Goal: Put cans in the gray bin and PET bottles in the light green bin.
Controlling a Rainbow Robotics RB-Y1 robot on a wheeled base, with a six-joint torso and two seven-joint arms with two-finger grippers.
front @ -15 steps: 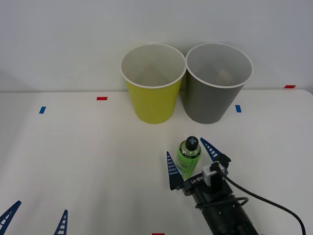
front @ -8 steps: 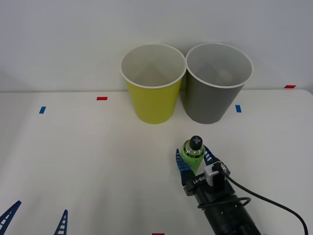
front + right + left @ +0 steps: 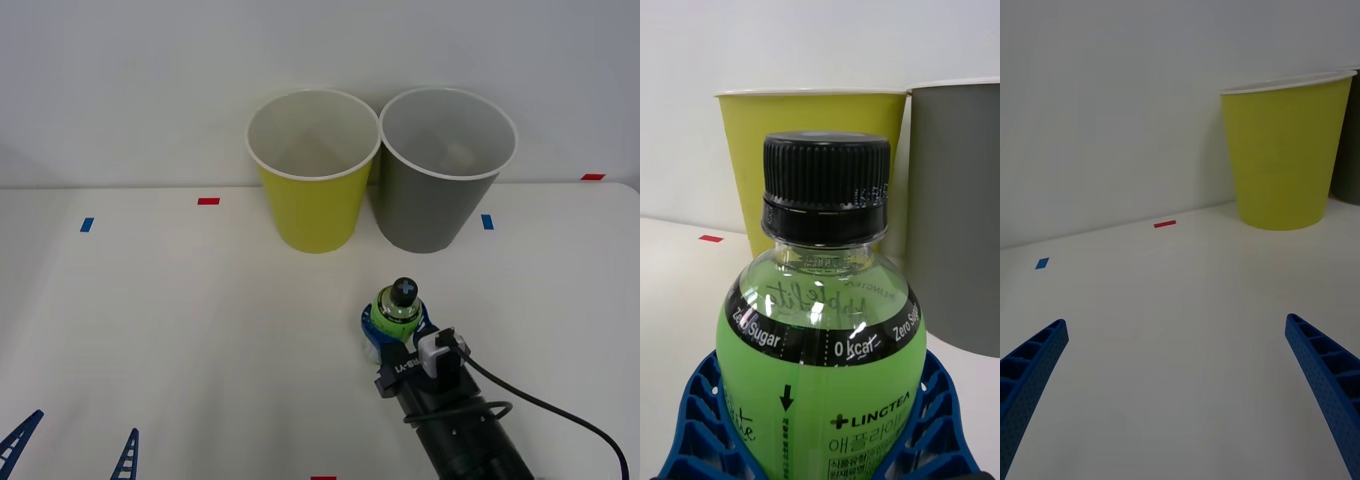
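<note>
The right gripper [image 3: 397, 330] is clamped on the bottle [image 3: 397, 312], its blue ribbed fingers [image 3: 704, 420] pressed against both sides of the green body. The bottle stands upright on the white table [image 3: 200, 330], black cap [image 3: 826, 176] on top, at the near right of the scene — in front of the two bins and well apart from them. In the right wrist view the label's black band with "Zero Sugar" and "0 kcal" wraps the shoulder of the bottle, and both fingers hug its lower half.

The green bin [image 3: 313, 170] and the gray bin [image 3: 446, 168] stand side by side at the far edge of the table, against the wall, green on the left and gray on the right, rims just beside each other. Both are upright; the green bin's white inside shows nothing in it, while something small and pale seems to lie in the bottom of the gray bin, too indistinct to tell.

The left gripper [image 3: 72, 450] sits at the near left corner — fingers spread wide, holding nothing. Red and blue tape marks [image 3: 208, 201] dot the table.
</note>
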